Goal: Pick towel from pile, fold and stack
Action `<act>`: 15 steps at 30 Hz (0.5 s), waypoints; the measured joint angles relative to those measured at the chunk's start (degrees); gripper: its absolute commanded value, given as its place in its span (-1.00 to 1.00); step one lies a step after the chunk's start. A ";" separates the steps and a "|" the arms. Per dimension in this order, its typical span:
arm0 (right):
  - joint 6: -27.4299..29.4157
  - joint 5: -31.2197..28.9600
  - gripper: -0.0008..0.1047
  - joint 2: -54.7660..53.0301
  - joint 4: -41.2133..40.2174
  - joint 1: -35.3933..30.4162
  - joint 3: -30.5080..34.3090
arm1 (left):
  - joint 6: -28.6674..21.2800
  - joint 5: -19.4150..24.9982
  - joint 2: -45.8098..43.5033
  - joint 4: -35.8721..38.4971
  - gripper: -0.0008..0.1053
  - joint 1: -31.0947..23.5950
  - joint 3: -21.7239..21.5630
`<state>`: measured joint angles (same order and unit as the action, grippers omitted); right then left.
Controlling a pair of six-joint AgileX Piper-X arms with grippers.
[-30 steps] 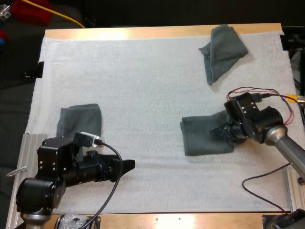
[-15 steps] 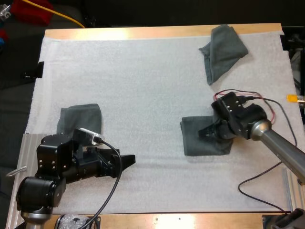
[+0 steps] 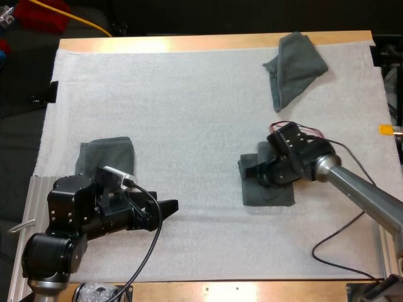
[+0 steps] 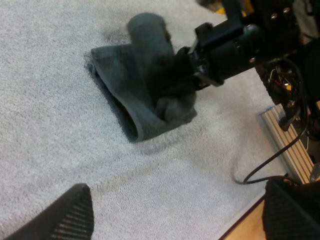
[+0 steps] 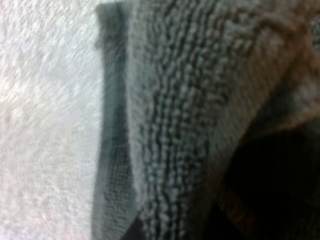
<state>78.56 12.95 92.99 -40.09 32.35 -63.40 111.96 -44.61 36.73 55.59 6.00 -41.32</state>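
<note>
A dark grey-green towel [image 3: 267,192] lies right of the mat's middle, with its right edge lifted and carried leftward over itself. My right gripper [image 3: 259,171] is shut on that raised edge. The left wrist view shows the towel [image 4: 125,95] bunched up around the right gripper [image 4: 182,67]. The right wrist view looks close onto the towel's [image 5: 175,125] pile and hem. My left gripper [image 3: 165,211] hovers open near the front left, holding nothing, its fingers [image 4: 70,215] wide apart. A folded towel [image 3: 106,156] lies just behind the left arm.
A crumpled towel [image 3: 295,66] lies at the far right corner of the white mat [image 3: 189,100]. The table's wooden edge [image 3: 208,43] runs along the far side. A metal rail [image 4: 290,140] sits beyond the mat's right side.
My right gripper has moved left across the towel, pulling its right edge over the rest. The towel's footprint has become narrower. The left arm has barely shifted.
</note>
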 measured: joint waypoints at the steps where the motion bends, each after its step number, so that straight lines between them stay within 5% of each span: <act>1: -0.21 0.28 -0.92 0.42 0.44 0.32 0.00 | 0.00 0.03 0.00 0.00 0.30 0.00 0.00; 6: -1.45 0.54 -0.87 2.80 1.66 1.24 0.00 | 0.13 0.06 0.00 -0.08 0.30 0.00 0.00; 9: -2.40 0.67 -0.51 3.57 1.70 1.25 0.00 | 0.19 0.06 0.00 -0.22 0.30 0.00 0.00; 13: -2.78 1.20 0.20 3.57 1.99 1.25 -0.32 | 0.25 0.06 0.00 -0.28 0.30 0.00 0.00; 15: -2.58 2.48 0.28 3.06 2.60 1.25 -0.32 | 0.25 0.06 0.00 -0.28 0.30 0.00 0.00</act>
<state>75.98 15.44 96.05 -37.49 33.60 -63.72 112.22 -44.55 36.73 55.31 6.00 -41.32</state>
